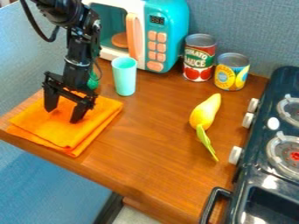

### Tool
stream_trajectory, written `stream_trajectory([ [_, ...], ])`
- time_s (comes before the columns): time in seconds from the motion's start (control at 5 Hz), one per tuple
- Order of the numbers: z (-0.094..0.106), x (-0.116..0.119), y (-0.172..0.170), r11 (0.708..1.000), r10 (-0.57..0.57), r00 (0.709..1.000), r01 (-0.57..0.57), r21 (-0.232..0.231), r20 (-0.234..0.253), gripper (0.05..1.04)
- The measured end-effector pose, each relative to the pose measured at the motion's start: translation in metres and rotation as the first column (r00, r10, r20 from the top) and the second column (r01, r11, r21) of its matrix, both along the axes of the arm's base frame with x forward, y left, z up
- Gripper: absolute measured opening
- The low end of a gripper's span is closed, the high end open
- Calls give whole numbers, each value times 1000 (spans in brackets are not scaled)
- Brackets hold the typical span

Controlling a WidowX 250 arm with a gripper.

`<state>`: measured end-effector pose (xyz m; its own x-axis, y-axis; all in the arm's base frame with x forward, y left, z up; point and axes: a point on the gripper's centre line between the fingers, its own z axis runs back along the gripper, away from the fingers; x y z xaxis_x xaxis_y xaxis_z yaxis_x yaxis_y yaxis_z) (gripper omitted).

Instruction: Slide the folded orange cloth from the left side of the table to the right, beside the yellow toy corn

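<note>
My black two-fingered end effector (pixel 64 114) is released, its fingers apart over one soft orange cloth (pixel 50 133), folded in layers at the table's (pixel 158 127) left side; I cannot tell whether they touch it. Just behind me is a green object (pixel 93 81), partly hidden. Nearby stands one smooth, pale turquoise cup (pixel 124 78), before a turquoise-and-white plastic toy microwave (pixel 167 35). Two cylindrical, labelled metal cans (pixel 199 59) stand to its right. One tapering yellow toy (pixel 204 113) with a slim green end lies near a glossy dark stove (pixel 265 175) with three pale side knobs (pixel 248 119).
</note>
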<state>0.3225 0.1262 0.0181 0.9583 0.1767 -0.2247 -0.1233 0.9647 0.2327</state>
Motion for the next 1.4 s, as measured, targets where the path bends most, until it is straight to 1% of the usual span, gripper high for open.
stream_trajectory([
  [0.2, -5, 0, -23, 998, -31, 999, 32, -58, 26, 1005],
  [0.4, -8, -1, -58, 984, -72, 994, 84, -154, 81, 1005],
  [0.6, -8, 5, -95, 969, -142, 985, 158, -191, 96, 1005],
  [0.8, -12, 5, -125, 952, -204, 972, 224, -207, 113, 1005],
  [1.0, -14, 3, -148, 945, -237, 965, 257, -205, 114, 1005],
  [1.2, -14, -2, -155, 953, -200, 973, 221, -206, 116, 1005],
  [1.4, -13, -9, -171, 952, -206, 972, 226, -207, 113, 1005],
])
